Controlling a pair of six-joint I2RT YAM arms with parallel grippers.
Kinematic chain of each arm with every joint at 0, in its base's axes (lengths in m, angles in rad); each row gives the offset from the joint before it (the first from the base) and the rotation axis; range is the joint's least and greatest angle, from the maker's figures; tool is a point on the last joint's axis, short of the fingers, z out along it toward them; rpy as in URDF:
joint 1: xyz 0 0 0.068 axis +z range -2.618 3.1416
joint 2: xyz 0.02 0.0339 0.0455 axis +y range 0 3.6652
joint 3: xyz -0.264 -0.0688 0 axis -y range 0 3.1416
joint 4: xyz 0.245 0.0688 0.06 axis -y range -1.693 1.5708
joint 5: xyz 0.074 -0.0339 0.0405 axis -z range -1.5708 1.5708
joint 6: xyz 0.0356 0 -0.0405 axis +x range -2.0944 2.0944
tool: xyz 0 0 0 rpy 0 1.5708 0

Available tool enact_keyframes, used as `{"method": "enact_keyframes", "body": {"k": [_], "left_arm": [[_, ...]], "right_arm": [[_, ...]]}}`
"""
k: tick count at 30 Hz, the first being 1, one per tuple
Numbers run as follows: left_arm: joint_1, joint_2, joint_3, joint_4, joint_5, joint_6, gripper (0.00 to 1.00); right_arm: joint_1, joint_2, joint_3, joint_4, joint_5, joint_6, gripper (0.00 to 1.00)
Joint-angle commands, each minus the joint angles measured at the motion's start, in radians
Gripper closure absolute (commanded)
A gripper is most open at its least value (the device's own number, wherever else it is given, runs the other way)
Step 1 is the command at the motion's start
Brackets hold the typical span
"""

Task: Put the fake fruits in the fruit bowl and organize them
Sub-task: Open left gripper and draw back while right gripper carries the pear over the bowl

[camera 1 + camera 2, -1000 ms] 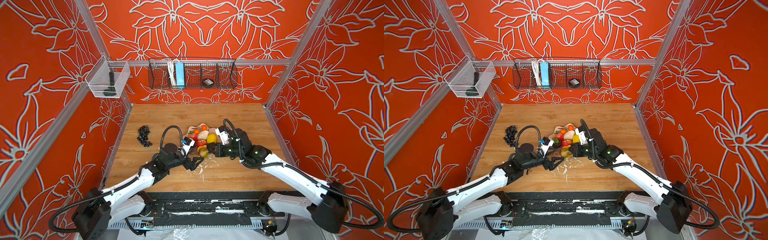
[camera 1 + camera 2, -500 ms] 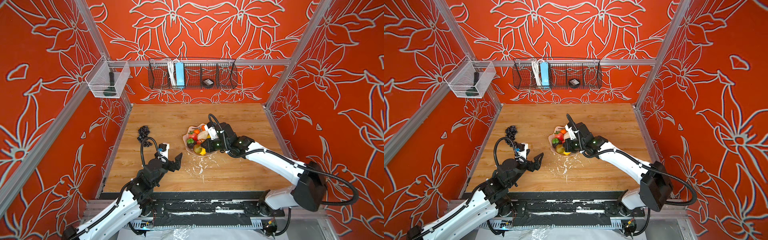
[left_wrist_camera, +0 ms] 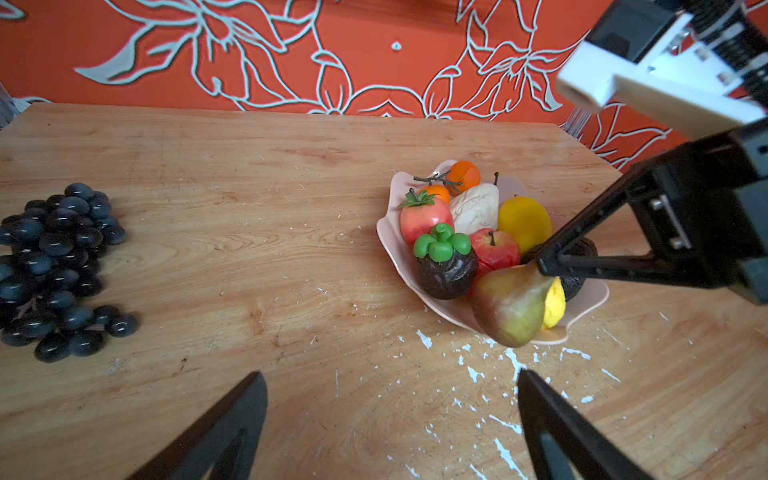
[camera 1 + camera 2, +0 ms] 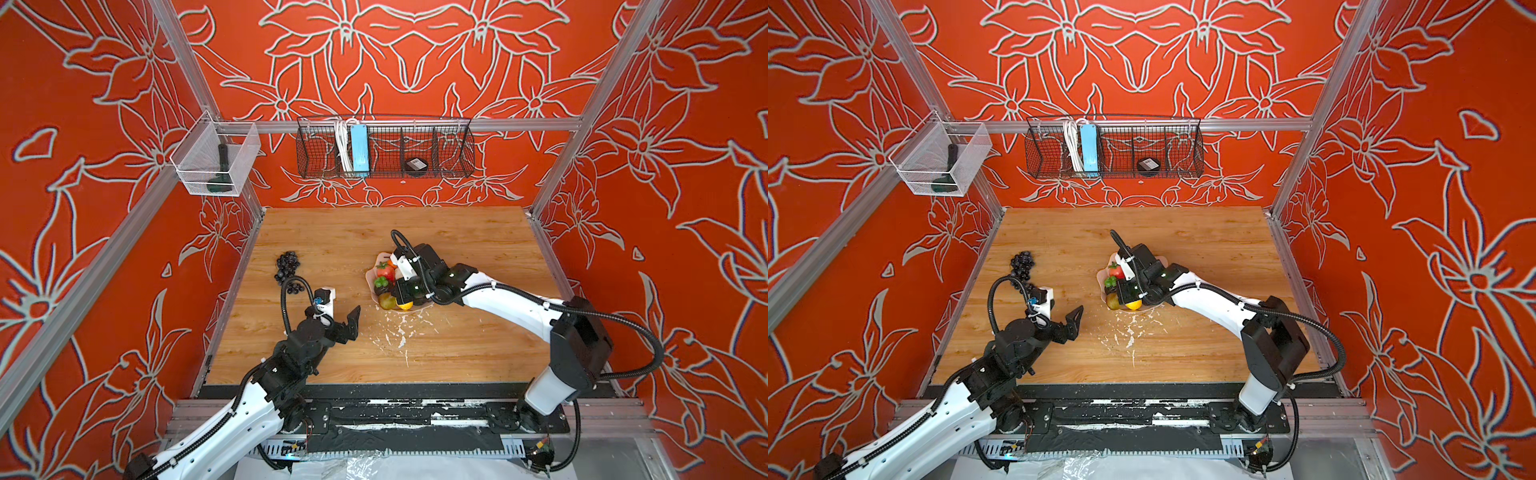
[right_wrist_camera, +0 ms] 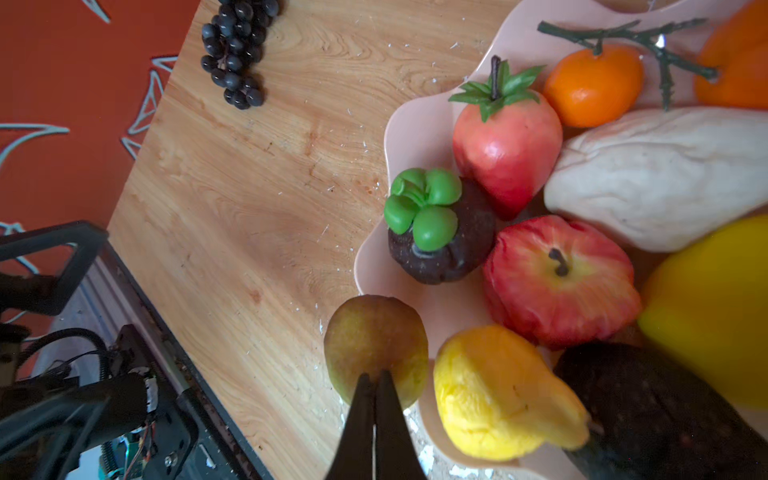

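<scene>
Right wrist view: my right pincer (image 5: 376,386) is pressed together, its tips set against a greenish-brown plastic pear (image 5: 374,336) that lies over the rim of the shallow pale pink scalloped fruit bowl (image 5: 372,266). Piled in that bowl are a dark mangosteen with a green cap (image 5: 436,232), a red apple (image 5: 561,282), a red strawberry-shaped fruit (image 5: 507,153), a small orange on a twig (image 5: 594,85) and a crinkled yellow fruit (image 5: 498,403). In both top views the bowl sits near the middle of the wooden tabletop (image 4: 457,249), with the pear at its seven o'clock edge. The black grape bunch (image 4: 286,270) lies on the wood at nine o'clock from the bowl, well apart from it. My left pincer (image 3: 390,374) is spread wide over bare wood, at eight o'clock from the bowl. White flecks (image 4: 399,332) dot the tabletop at the bowl's six o'clock.
</scene>
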Motion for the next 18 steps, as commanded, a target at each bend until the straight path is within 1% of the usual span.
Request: {"method": "enact_keyframes", "body": {"k": [1, 13, 18], "left_arm": [[-0.003, -0.006, -0.002, 0.003, -0.019, -0.014, 0.06], [-0.003, -0.005, -0.007, 0.008, -0.017, -0.014, 0.06], [-0.003, 0.003, -0.008, 0.018, -0.014, -0.014, 0.06]], "right_arm": [[0.006, 0.045, 0.05, -0.034, 0.037, -0.037, 1.0], [0.009, 0.077, 0.083, -0.088, 0.157, -0.089, 1.0], [0.011, 0.09, 0.091, -0.093, 0.158, -0.093, 1.0]]}}
